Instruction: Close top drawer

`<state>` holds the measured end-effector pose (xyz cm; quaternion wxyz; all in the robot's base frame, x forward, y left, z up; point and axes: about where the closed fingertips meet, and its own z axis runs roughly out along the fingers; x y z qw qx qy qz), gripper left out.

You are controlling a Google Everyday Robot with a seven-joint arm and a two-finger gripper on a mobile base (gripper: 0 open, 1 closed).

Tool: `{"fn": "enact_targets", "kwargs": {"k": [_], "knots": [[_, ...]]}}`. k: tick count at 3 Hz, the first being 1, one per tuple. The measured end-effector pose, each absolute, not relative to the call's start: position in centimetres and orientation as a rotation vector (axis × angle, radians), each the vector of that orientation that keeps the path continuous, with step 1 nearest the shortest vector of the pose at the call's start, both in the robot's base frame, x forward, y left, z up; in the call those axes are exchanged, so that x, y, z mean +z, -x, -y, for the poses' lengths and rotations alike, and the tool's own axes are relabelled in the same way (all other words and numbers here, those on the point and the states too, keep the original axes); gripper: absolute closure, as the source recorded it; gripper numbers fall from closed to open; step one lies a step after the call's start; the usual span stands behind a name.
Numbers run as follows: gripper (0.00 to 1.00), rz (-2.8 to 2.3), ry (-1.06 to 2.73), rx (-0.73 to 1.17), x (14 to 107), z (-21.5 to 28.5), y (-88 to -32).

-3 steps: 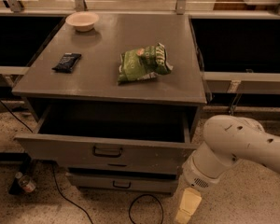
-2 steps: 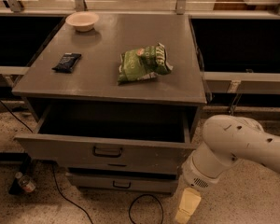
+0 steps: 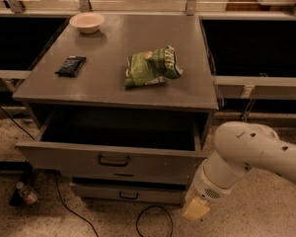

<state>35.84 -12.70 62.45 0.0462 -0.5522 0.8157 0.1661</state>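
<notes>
Under the desk top, the top drawer [image 3: 64,159] stands pulled well out, not yet closed.
Camera view: my end effector [image 3: 196,209] hangs low, just beside the drawer's right front corner; whether it is spread or pressed together I cannot tell. By my reckoning the whole push is left. A green chip bag [image 3: 152,68], black packet [image 3: 70,65] and bowl [image 3: 87,21] rest on the desk [image 3: 113,43], blocking nothing; a cable [image 3: 153,218] lies on the floor.

White arm [image 3: 256,149] enters from the right edge, its bulky rounded link angled down and to the left, ending in a round wrist joint [image 3: 212,181]. Gripper [image 3: 196,209] hangs just below that joint, low in the view and right of centre, pale yellowish, pointing downward. Upper links cut off by frame edge.
</notes>
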Motion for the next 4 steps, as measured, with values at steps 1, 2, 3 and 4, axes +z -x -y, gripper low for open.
{"fn": "enact_targets", "kwargs": {"k": [1,2,3,4], "knots": [[0.8,-2.49,1.685,0.507,62.4,12.7,-35.8],[1.0,-2.509,1.605,0.486,61.6,13.1,-36.8],[1.0,-2.536,1.477,0.432,60.8,13.4,-38.8],[1.0,-2.55,1.386,0.372,60.4,13.6,-40.5]]}}
